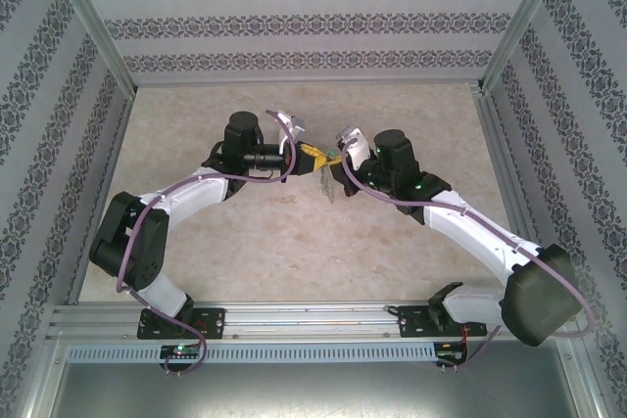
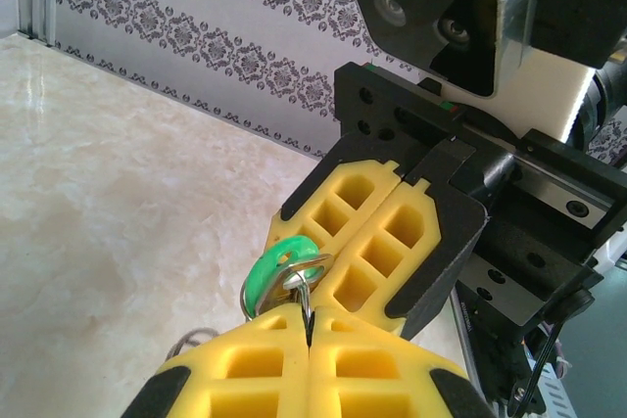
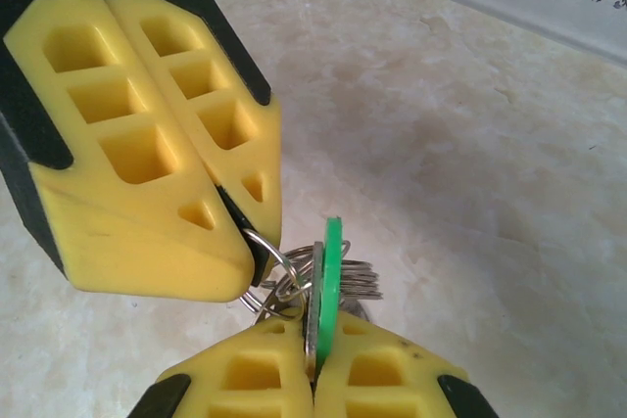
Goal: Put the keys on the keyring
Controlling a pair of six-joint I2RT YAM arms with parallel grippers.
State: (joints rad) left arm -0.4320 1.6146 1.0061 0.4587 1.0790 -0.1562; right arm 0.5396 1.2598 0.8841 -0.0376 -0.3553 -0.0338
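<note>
Yellow pads on both your grippers are pressed together, no gap visible.

R wrist cam:
- right gripper (image 3: 315, 338) is clamped on the keys (image 3: 331, 261). The green tag is edge-on, sticking up out of its tips, w/ a silver blade alongside it in the seam.
- left gripper (image 3: 250, 254) sits just left of the tag, tips nipped on a thin wire loop of the keyring (image 3: 358, 278).
- The rest of the ring's silver coils hang lower down behind the tag, clear of it.

L wrist cam:
- Gives you the tag partly face-on instead, a green curve between the two sets of tips w/ a thin ring around it.
- A metal piece runs down into the left pads' seam. Can't tell from here which loop that is.

Top cam:
- Both grippers are tip to tip, above the marble-look table (image 1: 196, 242).
- Small metal bits dangle just below where they meet. Too small there to tell key from ring.
</note>
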